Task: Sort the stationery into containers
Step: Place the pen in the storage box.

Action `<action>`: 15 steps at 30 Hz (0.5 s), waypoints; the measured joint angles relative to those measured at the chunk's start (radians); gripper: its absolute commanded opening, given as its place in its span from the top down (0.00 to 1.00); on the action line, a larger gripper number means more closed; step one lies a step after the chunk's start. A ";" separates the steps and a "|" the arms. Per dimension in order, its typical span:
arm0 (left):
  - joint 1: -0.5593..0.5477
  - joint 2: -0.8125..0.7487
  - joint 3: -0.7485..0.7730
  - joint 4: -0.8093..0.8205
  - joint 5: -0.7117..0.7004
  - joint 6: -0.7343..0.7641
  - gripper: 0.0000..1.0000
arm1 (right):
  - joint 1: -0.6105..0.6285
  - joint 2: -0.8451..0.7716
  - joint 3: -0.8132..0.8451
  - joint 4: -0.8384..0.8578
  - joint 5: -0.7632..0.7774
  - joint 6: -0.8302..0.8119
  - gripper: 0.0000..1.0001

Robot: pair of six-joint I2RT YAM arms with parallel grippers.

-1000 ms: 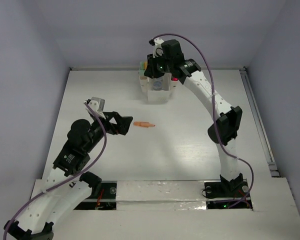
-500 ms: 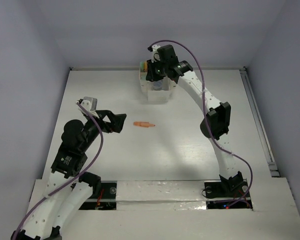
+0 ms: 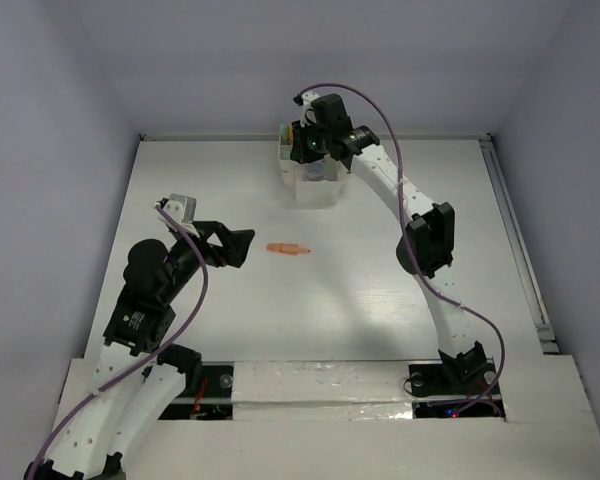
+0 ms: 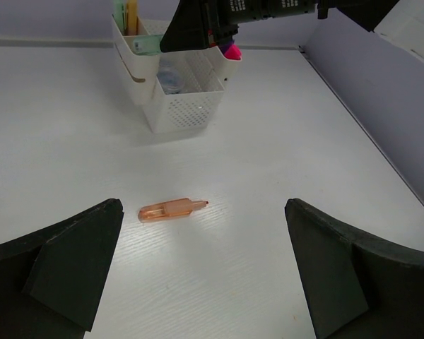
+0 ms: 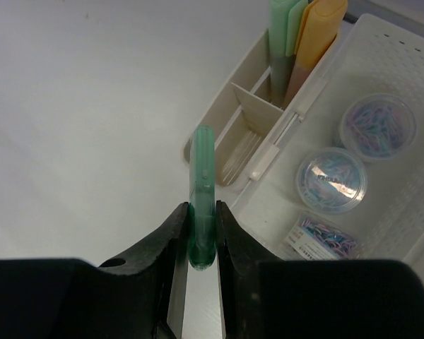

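I am pinching the mint green marker point(image 5: 201, 187) in my right gripper point(image 5: 202, 229), arm stretching far out, at the white organizer's point(image 5: 249, 100) outer edge. The orange marker point(image 4: 171, 209) is lying in front of the organizer. My left gripper point(image 4: 205, 244) is hovering farther from the organizer, jaws wide apart.

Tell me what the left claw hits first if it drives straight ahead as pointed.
Probably the orange marker, lying just ahead of the open left claw. Height is unclear, so it might pass above it.

Bare desk point(image 3: 380, 280) rings the orange marker point(image 4: 171, 209); the organizer point(image 4: 184, 113) and right tool point(image 5: 201, 212) block the far edge's middle.
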State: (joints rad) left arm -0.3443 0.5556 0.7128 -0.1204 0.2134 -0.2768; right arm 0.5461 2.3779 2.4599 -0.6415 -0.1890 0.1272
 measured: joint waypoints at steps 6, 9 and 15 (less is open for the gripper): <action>0.005 0.000 0.000 0.004 0.008 0.000 0.01 | -0.002 0.022 0.000 0.014 0.024 -0.002 1.00; 0.011 0.004 0.000 0.005 0.013 0.000 0.01 | -0.002 0.022 0.000 0.020 0.026 -0.003 1.00; 0.013 0.006 0.000 0.004 0.016 0.000 0.01 | -0.002 0.022 0.000 0.025 0.026 -0.003 0.95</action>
State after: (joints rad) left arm -0.3317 0.5617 0.7128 -0.1162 0.2291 -0.2768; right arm 0.5442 2.4001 2.4599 -0.6167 -0.1635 0.1246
